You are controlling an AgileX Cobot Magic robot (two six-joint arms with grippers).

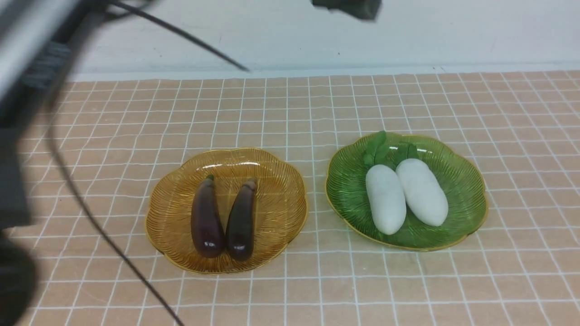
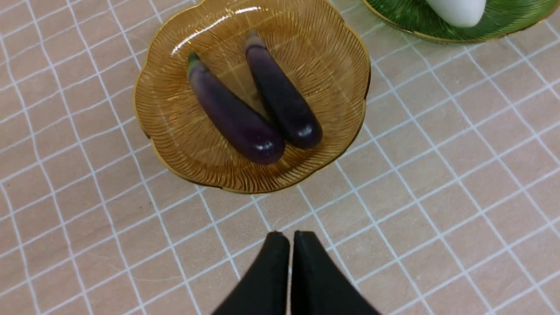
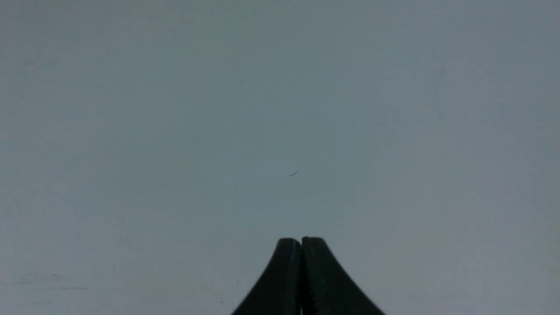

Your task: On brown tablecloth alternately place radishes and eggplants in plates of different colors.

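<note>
Two dark purple eggplants (image 1: 207, 218) (image 1: 241, 221) lie side by side in the amber plate (image 1: 281, 206) on the brown tablecloth (image 1: 290, 117). Two white radishes (image 1: 385, 198) (image 1: 422, 191) rest together in the green plate (image 1: 462, 181), leaf tufts toward the far side. In the left wrist view my left gripper (image 2: 291, 236) is shut and empty, hovering over bare cloth short of the amber plate (image 2: 175, 122) with its eggplants (image 2: 236, 118) (image 2: 282, 94). My right gripper (image 3: 301, 240) is shut on nothing and faces a plain grey wall; in the front view only a dark part of it shows at the top edge.
A blurred dark arm body and a black cable (image 1: 90, 213) cross the left side of the front view. A white wall (image 1: 408, 36) rises behind the table's far edge. The green plate's rim (image 2: 407, 26) and a radish tip (image 2: 457, 13) show in a corner of the left wrist view.
</note>
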